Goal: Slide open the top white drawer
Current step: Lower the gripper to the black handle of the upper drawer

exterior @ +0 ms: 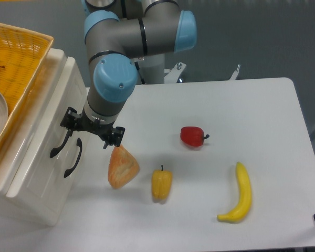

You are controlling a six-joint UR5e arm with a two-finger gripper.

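Note:
The top white drawer point(44, 153) of the small white cabinet point(68, 79) at the left is shut, its front level with the lower drawer point(55, 185). Its curved black handle point(56, 149) shows only in its lower half; my gripper point(89, 133) covers the upper end. The gripper is open, pointing down at the cabinet front, with one finger point(68, 119) at the top of that handle and the other out over the table. Nothing is held between them.
A yellow woven basket point(26, 58) sits on top of the cabinet. On the white table lie a bread piece point(122, 167) just below the gripper, a yellow pepper point(161, 183), a red pepper point(192, 136) and a banana point(239, 195).

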